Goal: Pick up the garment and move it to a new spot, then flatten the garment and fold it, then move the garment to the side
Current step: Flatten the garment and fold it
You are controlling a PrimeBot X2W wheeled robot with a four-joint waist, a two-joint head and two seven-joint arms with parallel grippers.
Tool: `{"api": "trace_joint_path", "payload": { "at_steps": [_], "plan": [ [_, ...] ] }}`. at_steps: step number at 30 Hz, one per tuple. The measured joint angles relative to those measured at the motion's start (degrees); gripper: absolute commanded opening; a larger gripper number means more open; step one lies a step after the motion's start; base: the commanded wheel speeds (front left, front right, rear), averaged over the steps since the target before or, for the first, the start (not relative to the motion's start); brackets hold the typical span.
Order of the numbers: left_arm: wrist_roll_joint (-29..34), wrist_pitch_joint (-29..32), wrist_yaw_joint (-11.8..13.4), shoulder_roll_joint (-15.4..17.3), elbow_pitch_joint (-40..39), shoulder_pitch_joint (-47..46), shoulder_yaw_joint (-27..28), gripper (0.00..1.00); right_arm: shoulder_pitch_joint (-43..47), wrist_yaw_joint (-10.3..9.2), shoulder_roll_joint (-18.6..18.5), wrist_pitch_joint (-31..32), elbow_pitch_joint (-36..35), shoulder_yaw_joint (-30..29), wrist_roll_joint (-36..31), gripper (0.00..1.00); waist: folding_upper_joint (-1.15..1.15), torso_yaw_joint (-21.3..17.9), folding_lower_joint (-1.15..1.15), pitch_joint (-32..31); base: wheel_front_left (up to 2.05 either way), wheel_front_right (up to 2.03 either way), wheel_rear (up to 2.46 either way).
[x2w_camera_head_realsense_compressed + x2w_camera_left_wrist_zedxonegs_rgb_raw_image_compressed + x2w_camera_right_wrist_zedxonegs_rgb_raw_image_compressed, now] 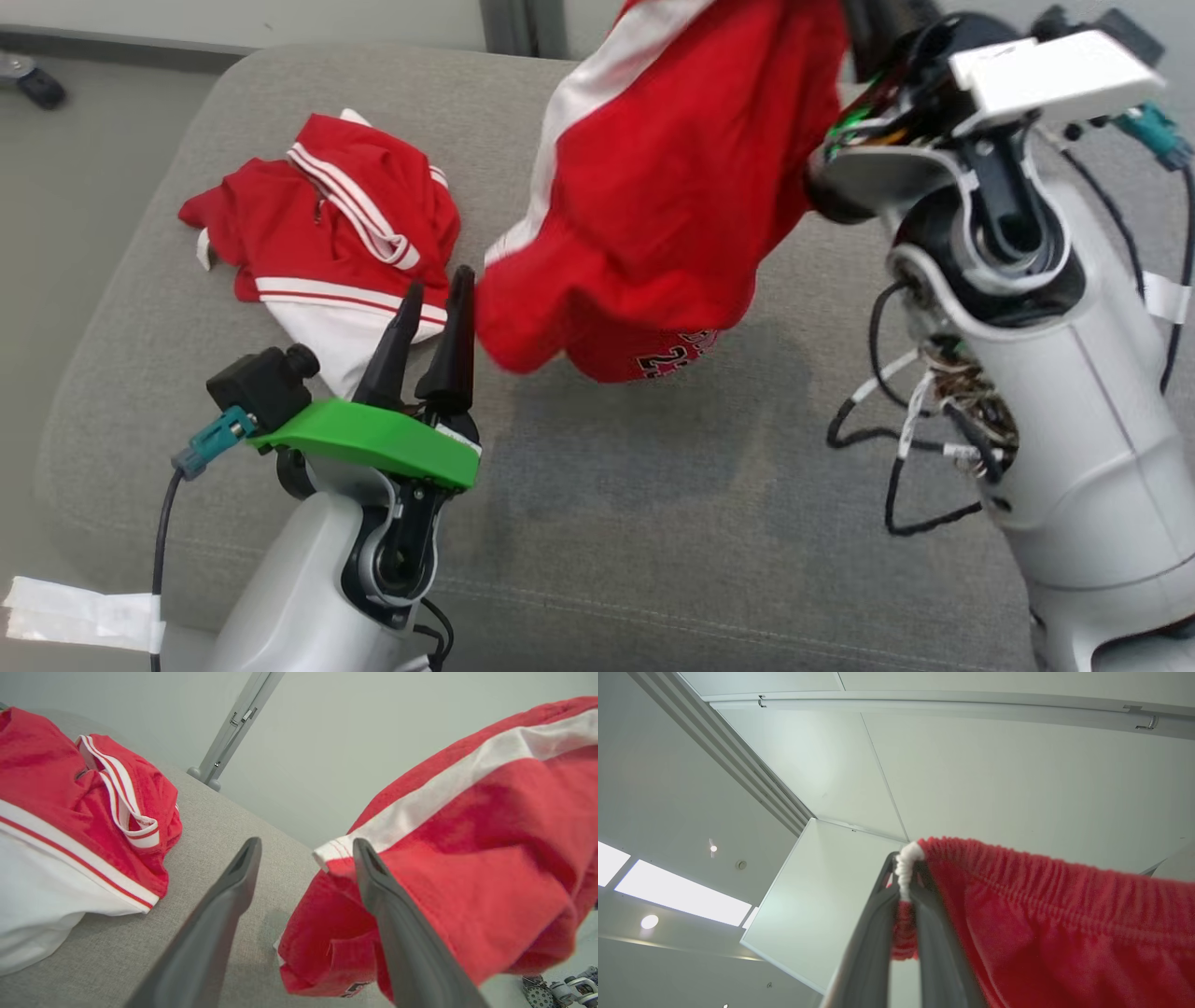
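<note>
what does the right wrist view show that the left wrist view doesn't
Right wrist view: the right gripper shut on the elastic waistband of the red shorts, with ceiling lights behind.

Left wrist view: the left gripper, open, close to the shorts' lower hem; the white side stripe; the other garment, crumpled on the grey cushion.

Shared: the shorts, hanging from the right gripper.
</note>
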Motion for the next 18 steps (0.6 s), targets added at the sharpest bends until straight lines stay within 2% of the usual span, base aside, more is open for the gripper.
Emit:
{"api": "trace_joint_path", "payload": {
  "at_steps": [2,6,11,14,18],
  "plan": [
    [0.0,0.0,-0.2,0.0,-0.1,0.5,-0.3,1.00,-1.2,0.02,-0.3,-2.2,4.8,-3.0,0.3,0.00,0.00,1.4,0.00,-0.5,0.00,0.00,0.00],
    [-0.1,0.0,-0.2,0.0,-1.4,2.7,2.2,1.00,0.4,0.07,-0.1,-2.6,12.5,-2.8,2.0,0.00,0.00,2.9,0.00,-1.9,0.00,0.00,0.00],
    [-0.2,0.0,-0.1,0.0,-2.0,4.9,1.2,1.00,12.5,0.09,0.1,-2.6,23.3,-1.9,2.5,0.00,0.00,1.7,0.00,-3.0,0.00,0.00,0.00],
    [-0.2,0.0,-0.1,0.1,-2.4,5.7,0.2,1.00,18.8,0.08,0.1,-3.1,25.0,-2.6,4.4,0.00,0.00,0.1,0.00,-3.1,0.00,0.00,0.00],
    [0.0,0.4,-0.1,0.5,-2.9,6.0,-1.2,1.00,19.5,0.10,0.4,-3.3,24.2,-5.3,5.5,0.00,0.00,-2.6,0.00,-2.6,0.00,0.00,0.00]
  ]
}}
